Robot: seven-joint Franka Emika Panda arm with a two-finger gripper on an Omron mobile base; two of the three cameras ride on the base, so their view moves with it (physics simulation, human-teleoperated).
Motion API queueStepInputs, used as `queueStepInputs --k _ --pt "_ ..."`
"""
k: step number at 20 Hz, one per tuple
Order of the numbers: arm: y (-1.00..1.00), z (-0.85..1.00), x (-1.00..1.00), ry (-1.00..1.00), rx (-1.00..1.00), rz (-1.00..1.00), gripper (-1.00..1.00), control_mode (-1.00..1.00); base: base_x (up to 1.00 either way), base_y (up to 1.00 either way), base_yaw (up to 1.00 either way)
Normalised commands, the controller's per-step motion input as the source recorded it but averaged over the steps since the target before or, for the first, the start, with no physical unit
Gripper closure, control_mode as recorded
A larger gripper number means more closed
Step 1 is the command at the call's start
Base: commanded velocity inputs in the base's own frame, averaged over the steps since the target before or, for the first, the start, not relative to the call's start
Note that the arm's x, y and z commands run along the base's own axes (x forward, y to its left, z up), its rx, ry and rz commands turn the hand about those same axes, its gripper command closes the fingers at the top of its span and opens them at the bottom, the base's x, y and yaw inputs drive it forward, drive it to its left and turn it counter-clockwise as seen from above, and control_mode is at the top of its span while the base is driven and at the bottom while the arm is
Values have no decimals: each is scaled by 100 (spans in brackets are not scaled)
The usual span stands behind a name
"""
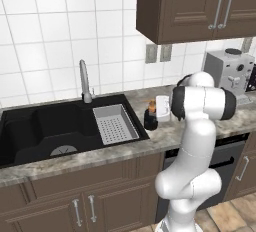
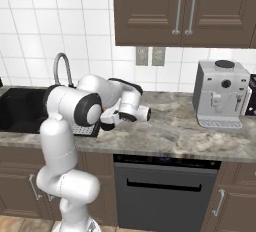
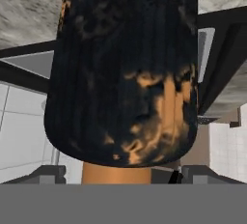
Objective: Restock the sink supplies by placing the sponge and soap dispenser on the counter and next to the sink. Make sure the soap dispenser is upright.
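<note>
Claw point(image 3: 116, 174) tips look set wide apart. In my hand view I see one dark tip point(image 3: 47, 172) on each side at the bottom, and neither one touches the orange neck that sits between them. So the claw looks open to me, not pinching.

Between the tips is the small black round soap bottle with the orange pump top point(image 3: 125, 73). It is very close to the hand camera. Its black body has orange smudges on it.

From my left base view, the soap bottle point(image 1: 150, 118) stands up straight, with its orange top pointing up. It sits on the grey-brown stone counter point(image 1: 170, 136), just beside the right edge of the wide black sink point(image 1: 45, 126). The white hand of the arm is right next to the bottle.

Inside the sink, on the right side, lies a grey tray with little holes point(image 1: 115, 123). A thin shiny tap point(image 1: 85, 81) stands behind the sink. Farther right on the counter is a grey coffee machine point(image 2: 220, 93), well apart from the bottle.
</note>
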Motion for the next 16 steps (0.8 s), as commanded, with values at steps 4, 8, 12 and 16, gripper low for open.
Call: queueStepInputs --k 4,8,12,16 --pt "0 19 -24 -1 0 -2 -100 -100 0 0 0" --pt "0 41 -22 0 0 -2 -100 -100 0 0 0" --pt "0 53 -13 0 -1 -5 -100 -100 0 0 0" --pt "3 64 -36 -7 -4 -8 -100 -100 0 0 0"
